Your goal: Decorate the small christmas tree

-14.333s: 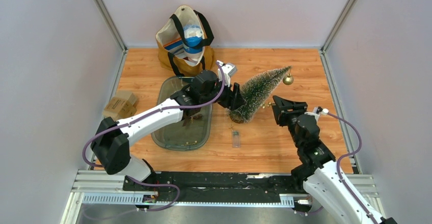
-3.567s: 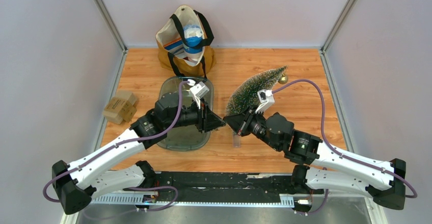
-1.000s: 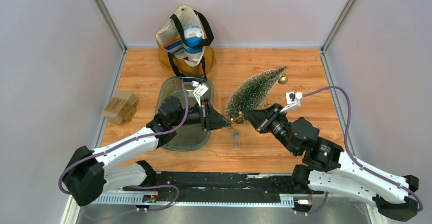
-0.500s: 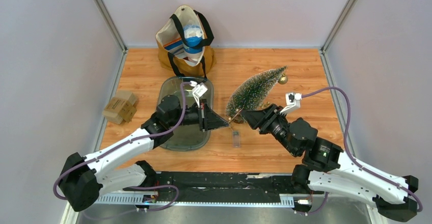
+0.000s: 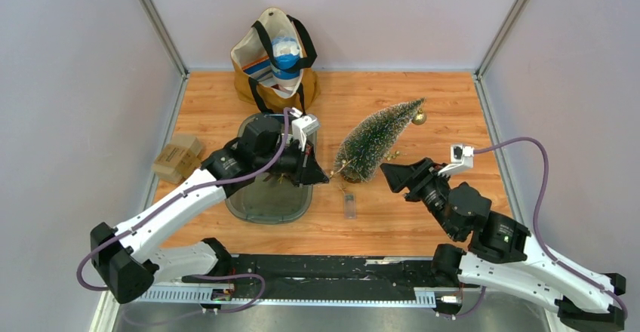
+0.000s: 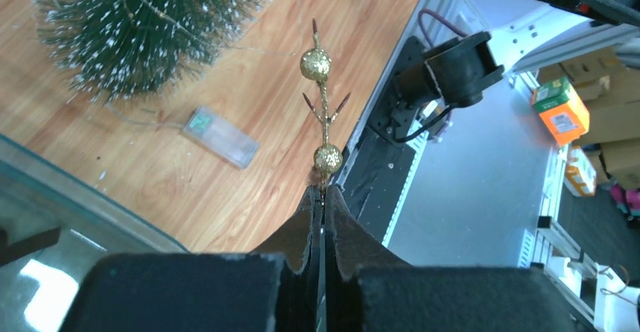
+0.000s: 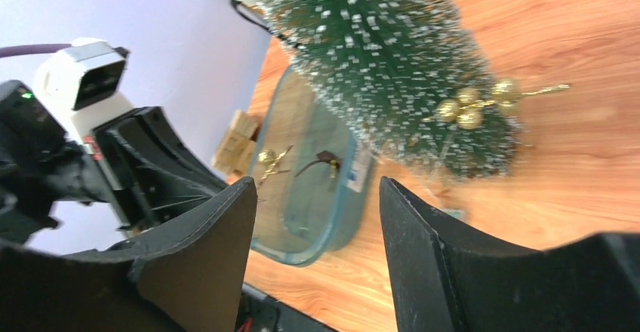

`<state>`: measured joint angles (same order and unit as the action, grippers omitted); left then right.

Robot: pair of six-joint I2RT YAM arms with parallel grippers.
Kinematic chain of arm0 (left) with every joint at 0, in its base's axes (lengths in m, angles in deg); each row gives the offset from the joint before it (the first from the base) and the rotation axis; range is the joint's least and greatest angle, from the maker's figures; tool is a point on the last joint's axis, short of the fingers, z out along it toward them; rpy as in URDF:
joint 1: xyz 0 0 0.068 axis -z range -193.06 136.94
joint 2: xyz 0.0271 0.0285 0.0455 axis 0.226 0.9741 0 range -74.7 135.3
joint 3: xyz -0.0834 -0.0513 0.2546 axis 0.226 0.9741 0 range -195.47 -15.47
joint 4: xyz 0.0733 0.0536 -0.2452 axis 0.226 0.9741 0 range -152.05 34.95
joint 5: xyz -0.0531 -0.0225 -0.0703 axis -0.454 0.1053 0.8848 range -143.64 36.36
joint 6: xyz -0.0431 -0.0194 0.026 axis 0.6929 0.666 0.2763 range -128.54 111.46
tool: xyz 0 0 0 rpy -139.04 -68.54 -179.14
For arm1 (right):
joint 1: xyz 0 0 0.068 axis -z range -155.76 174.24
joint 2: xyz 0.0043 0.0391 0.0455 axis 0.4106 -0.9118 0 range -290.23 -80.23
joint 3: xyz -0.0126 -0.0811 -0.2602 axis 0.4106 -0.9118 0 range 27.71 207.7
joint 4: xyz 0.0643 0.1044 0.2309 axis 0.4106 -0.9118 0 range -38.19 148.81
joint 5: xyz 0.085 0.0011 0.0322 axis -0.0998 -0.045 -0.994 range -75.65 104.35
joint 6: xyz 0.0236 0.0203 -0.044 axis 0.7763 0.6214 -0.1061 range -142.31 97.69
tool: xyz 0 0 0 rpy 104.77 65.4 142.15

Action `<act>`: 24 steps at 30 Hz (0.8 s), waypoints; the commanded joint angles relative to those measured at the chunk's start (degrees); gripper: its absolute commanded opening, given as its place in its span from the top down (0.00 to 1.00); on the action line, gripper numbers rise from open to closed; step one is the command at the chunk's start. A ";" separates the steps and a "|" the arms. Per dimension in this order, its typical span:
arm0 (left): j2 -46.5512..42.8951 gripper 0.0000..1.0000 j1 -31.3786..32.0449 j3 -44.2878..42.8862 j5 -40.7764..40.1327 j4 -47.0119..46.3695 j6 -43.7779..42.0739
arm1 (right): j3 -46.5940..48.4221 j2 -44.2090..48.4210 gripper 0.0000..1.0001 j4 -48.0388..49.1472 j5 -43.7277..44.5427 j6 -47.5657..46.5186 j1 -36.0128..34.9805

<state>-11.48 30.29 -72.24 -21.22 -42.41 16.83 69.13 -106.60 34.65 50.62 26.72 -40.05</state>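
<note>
While your left hand [image 6: 320, 195] is clenched on the stem of a gold glitter sprig [image 6: 323, 109], the sprig's tip points toward the foot of the small Christmas tree [image 5: 375, 139]. The tree leans near the middle of the counter [image 5: 453, 98], its top toward the far right corner. Your right hand [image 7: 313, 189] is released, fingers spread, just nearer the right edge than the tree.

You have a wooden tabletop [image 5: 453, 106] carrying a bag [image 5: 275, 53] at the back, a glass tray [image 5: 260, 215] left of centre, the tree [image 5: 375, 139] just right of it, a clear battery box [image 5: 349, 206] near the tree's base, and cardboard boxes [image 5: 178, 158] at the left edge.
</note>
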 commanded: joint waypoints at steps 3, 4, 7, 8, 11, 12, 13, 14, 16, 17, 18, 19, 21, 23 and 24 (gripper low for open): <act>4.36 1.00 -0.81 -11.24 -4.29 24.02 -14.80 | 3.65 2.46 0.36 -10.54 10.91 -4.47 0.13; 5.67 1.00 -0.99 -13.26 -4.65 26.91 -15.95 | 3.83 2.99 0.35 -11.68 12.23 -4.56 0.13; 9.63 1.00 -1.25 -18.18 -4.83 31.68 -20.08 | 3.66 4.48 0.34 -13.80 15.14 -5.35 0.13; 10.25 1.00 -1.25 -18.89 -4.83 32.47 -20.44 | 3.66 5.01 0.34 -14.33 15.67 -5.53 0.13; 13.14 1.00 -1.34 -22.14 -4.04 32.92 -22.19 | 3.57 5.89 0.34 -15.47 16.99 -5.97 0.13; 13.68 1.00 -1.43 -22.85 -3.86 33.62 -22.64 | 3.57 6.07 0.34 -15.82 17.16 -6.06 0.13; 15.25 1.00 -1.43 -24.77 -3.08 34.58 -23.51 | 3.57 6.07 0.33 -16.18 17.17 -6.06 0.13; 16.05 1.00 -1.52 -25.75 -2.98 35.03 -24.39 | 3.48 6.07 0.33 -16.27 17.25 -6.06 0.13; 18.77 1.00 -1.60 -29.08 -3.07 36.61 -25.27 | 3.31 5.72 0.33 -16.27 16.99 -5.88 0.13; 20.09 1.00 -1.61 -30.57 -2.72 37.13 -25.28 | 3.31 5.54 0.33 -16.18 16.90 -5.79 0.13; 20.80 1.00 -1.61 -31.55 -2.72 37.40 -25.28 | 3.22 5.28 0.33 -16.09 16.64 -5.71 0.13; 21.93 1.00 -1.69 -32.95 -2.46 37.40 -25.28 | 3.04 5.19 0.33 -15.92 16.46 -5.71 0.13; 23.25 1.00 -1.69 -34.62 -2.02 37.58 -25.28 | 2.69 4.93 0.33 -15.92 16.20 -5.36 0.13; 24.75 1.00 -1.78 -36.20 -2.10 37.93 -26.50 | 2.43 5.10 0.32 -15.83 16.02 -5.00 0.13; 25.28 1.00 -1.78 -36.65 -2.10 38.10 -26.68 | 2.34 5.19 0.32 -15.83 16.02 -4.83 0.13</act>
<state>12.08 28.83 -104.81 -24.63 -6.24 -6.60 70.88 -101.24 18.28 65.24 21.37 -40.05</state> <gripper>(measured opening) 0.009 0.673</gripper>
